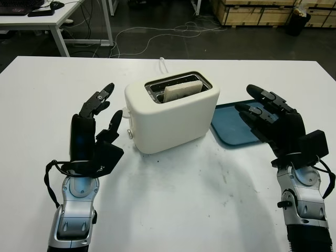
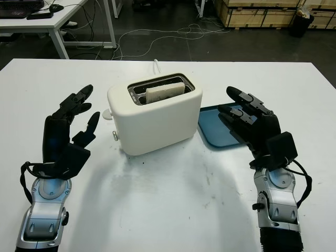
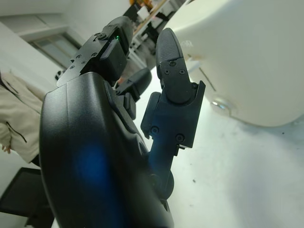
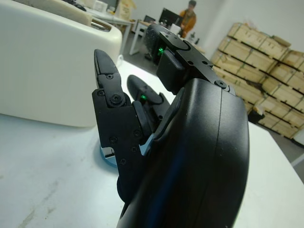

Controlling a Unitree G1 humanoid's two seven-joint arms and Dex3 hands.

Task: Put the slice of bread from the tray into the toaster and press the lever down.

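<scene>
Bread (image 1: 181, 91) sits in the toaster (image 1: 173, 113) slot at frame centre, tray (image 1: 231, 127) to its right bare, so only the lever (image 1: 127, 113) on the toaster's left end remains, just beside my open left hand (image 1: 97, 131), my right hand (image 1: 270, 121) open over the tray.

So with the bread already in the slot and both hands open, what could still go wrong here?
1. The lever is a small knob on the toaster end facing the left hand; a sideways push rather than a downward one may slide the toaster instead of latching.
2. The bread sits tilted and proud of the slot, so it may catch going down.
3. The right hand hovers over the tray and could nudge it.
</scene>
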